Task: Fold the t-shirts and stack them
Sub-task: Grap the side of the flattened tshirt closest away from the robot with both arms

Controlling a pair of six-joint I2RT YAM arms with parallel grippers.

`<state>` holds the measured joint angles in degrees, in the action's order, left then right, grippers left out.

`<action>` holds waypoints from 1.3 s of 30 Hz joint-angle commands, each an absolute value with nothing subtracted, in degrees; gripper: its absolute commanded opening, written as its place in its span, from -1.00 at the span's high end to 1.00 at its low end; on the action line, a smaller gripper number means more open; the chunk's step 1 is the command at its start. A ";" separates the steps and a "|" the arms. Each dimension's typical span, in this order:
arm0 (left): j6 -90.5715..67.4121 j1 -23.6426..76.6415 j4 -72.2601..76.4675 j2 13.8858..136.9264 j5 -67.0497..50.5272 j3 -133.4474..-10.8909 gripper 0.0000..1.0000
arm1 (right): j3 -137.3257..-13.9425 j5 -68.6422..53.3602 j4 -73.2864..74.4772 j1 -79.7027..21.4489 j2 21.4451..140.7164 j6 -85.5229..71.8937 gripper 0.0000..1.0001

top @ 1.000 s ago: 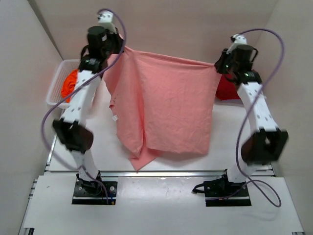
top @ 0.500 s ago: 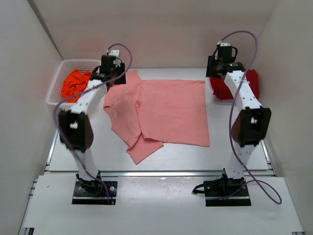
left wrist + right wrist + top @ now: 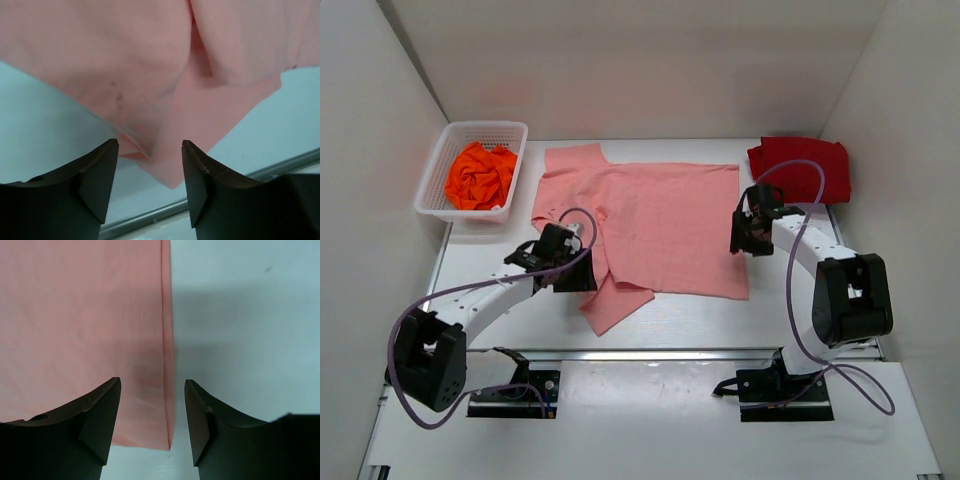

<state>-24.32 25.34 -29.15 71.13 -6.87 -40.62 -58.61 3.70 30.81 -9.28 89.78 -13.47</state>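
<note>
The salmon-pink t-shirt (image 3: 665, 220) lies spread on the table, its left side rumpled and one sleeve folded toward the near edge. My left gripper (image 3: 580, 276) hovers open over that rumpled side; the left wrist view has pink cloth (image 3: 150, 65) under the open left gripper (image 3: 149, 147), nothing between the fingers. My right gripper (image 3: 743, 243) is open above the shirt's right edge; in the right wrist view that straight edge (image 3: 166, 340) runs between the fingers of the right gripper (image 3: 152, 385). A dark red t-shirt (image 3: 800, 170) lies folded at the back right. The bright orange t-shirt (image 3: 480, 175) is bunched in the basket.
A white lattice basket (image 3: 435, 170) stands at the back left against the left wall. White walls close in the left, back and right. A metal rail (image 3: 670, 352) runs along the table's near edge, just beyond the arm bases.
Both grippers held the pink shirt up by its top edge, then let go. It now lies flat, and both arms have drawn back toward the near side, low over it.
</note>
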 commanded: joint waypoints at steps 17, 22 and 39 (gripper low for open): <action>-41.48 34.37 -26.98 64.26 -8.01 -27.52 -0.30 | -49.93 1.41 25.93 -8.53 86.31 -22.50 -0.28; -40.43 34.28 -27.52 66.78 -5.10 -26.90 -0.13 | -49.13 2.28 27.25 -9.05 87.10 -23.99 -0.32; -34.55 31.64 -33.74 63.73 -4.22 -29.97 1.00 | -43.60 9.13 38.14 -15.73 84.65 -35.59 -0.43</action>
